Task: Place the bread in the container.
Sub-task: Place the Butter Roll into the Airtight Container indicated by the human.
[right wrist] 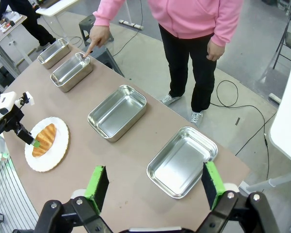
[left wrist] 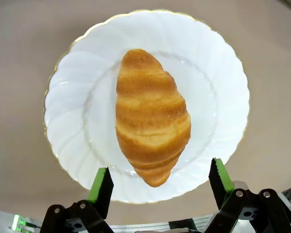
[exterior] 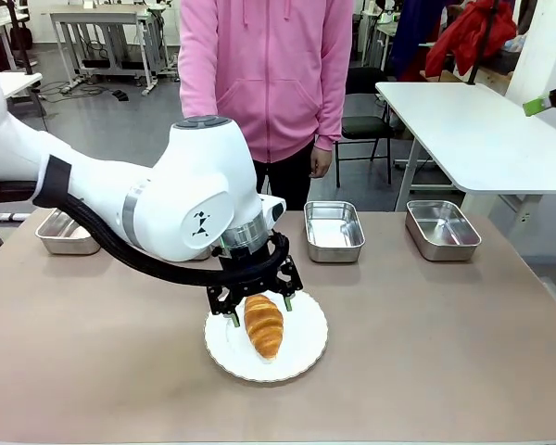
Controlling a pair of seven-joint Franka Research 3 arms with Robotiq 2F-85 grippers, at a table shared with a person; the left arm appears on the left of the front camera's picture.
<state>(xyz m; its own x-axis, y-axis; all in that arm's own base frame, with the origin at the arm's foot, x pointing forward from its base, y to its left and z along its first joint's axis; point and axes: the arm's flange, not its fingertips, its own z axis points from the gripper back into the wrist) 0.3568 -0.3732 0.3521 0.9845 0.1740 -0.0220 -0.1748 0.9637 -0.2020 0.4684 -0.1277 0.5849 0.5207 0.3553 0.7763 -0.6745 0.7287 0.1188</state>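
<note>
Golden-brown and glossy, the bread (left wrist: 152,118) lies on a round white plate (left wrist: 72,92) with a thin gilt edge, near the robot's side of the beige table (exterior: 93,371). Above it hangs the left gripper (exterior: 259,311), jaws spread wide with nothing between them; in the left wrist view its green-padded fingers (left wrist: 101,184) stand either side of the croissant's nearer tip without touching it. From the right wrist view the right gripper (right wrist: 155,185) is likewise wide open and empty, held high over the table.

Four steel trays sit in a row along the person's side. In that view the person, in a pink hoodie, points a hand (right wrist: 97,37) at the rim of the container (right wrist: 72,72), the second tray from the far end. Another tray (right wrist: 54,52) lies beyond it, and two more (right wrist: 118,111) (right wrist: 182,161) come nearer the camera. All four look bare inside. Bread and container are well apart
</note>
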